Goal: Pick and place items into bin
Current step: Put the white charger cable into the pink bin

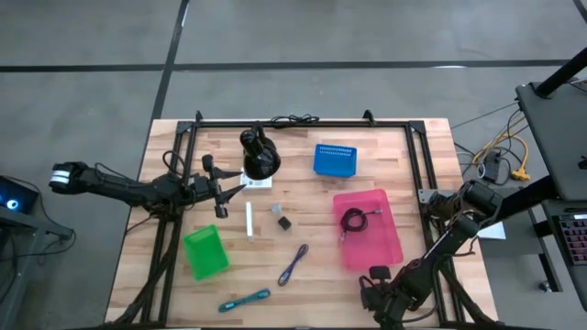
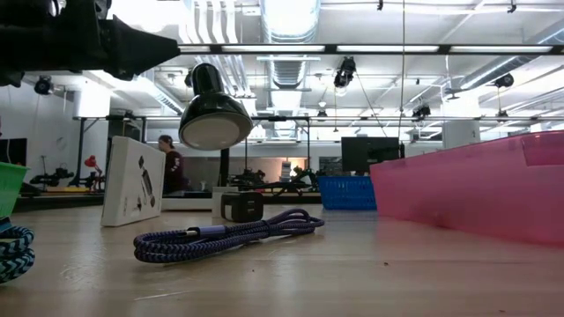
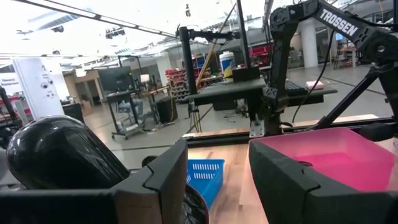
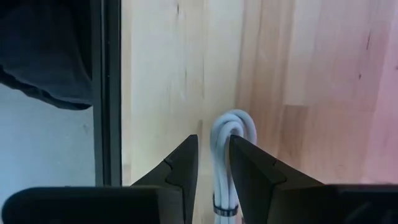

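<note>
The room is evenly lit from bright ceiling fixtures (image 2: 291,13), which blow out to white glare in the low and left wrist views. Shadows on the wooden table (image 1: 413,183) are soft and faint. The near purple cable (image 2: 220,236) and the left gripper's fingers (image 3: 155,186) look fairly sharp

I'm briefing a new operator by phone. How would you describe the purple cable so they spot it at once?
Start from the pink bin on the right half of the wooden table. Just left of its lower corner lies the purple cable, a slim braided loop running diagonally. Unlike the teal cable below it, it is purple, and unlike the white stick, it is folded double.
</note>
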Robot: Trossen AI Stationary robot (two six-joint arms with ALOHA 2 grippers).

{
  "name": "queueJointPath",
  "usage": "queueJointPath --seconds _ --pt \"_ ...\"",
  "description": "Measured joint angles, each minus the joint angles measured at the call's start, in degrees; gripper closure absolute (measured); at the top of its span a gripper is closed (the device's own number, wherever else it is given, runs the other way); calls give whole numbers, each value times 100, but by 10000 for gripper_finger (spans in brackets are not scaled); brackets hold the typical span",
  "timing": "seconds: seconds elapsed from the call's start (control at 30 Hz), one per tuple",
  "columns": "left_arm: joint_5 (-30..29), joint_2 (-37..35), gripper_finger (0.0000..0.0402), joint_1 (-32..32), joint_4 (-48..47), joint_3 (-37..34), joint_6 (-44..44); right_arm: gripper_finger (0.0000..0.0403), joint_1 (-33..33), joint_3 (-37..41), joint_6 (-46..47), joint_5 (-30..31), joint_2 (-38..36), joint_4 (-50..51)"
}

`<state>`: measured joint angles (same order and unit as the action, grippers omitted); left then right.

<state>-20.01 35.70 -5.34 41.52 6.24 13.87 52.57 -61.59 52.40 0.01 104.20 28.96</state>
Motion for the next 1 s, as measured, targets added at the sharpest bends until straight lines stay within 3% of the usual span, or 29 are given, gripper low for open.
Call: queueJointPath --seconds 0.3,0.6,1.0 --pt "0 0 244 0 2 0 0 331 18 119 -11 3 -4 -1" --pt "0 -9 244 0 2 0 0 373 18 182 4 -13 -11 -1" --pt "0 15 244 0 -2 0 -2 393 18 35 11 -457 -4 -83"
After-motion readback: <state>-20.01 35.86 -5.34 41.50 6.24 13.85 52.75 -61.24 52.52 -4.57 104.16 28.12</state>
